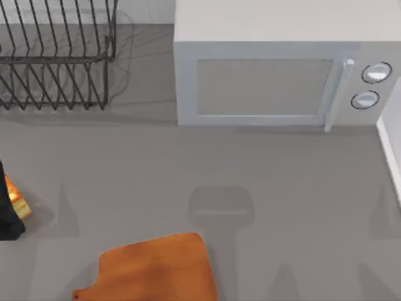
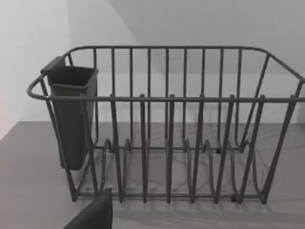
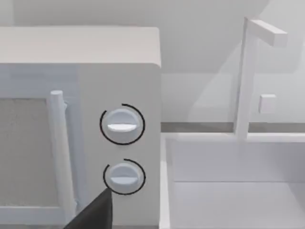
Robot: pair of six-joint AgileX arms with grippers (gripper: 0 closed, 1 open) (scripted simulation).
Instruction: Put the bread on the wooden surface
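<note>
Judging step as reach-and-grasp, not yet begun: no hold on bread (image 1: 17,199). Sits at extreme left edge of counter (image 1: 125,175), mid-depth, touching a dark shape (image 1: 9,213) just beside it; cannot tell what that shape is. Partly cut off by top view's edge. Lies well apart from cutting board (image 1: 156,266), resting at near edge, left of centre, handle stub pointing near-left, top bare.

Left gripper (image 2: 95,214) seen as a dark sliver in left wrist view, facing dish rack (image 2: 167,124) and its cutlery cup (image 2: 71,114) at far left of counter; spread or pressed together, cannot tell. Right gripper (image 3: 95,212) likewise a dark sliver in right wrist view, parked facing microwave (image 3: 119,71) knobs, sink (image 3: 228,191) at far right; cannot tell claw state either.

Picking left arm for the job, being on bread's side. To do it well:
- Spread claw wide before descending.
- Come straight down over bread, keeping clear of the dark shape.
- Pinch gently, being small and probably soft.
- Lift enough to clear board's edge, carry right and near.
- Set down around board's middle, away from handle stub.

Risk: nudging bread off the left edge on approach.
</note>
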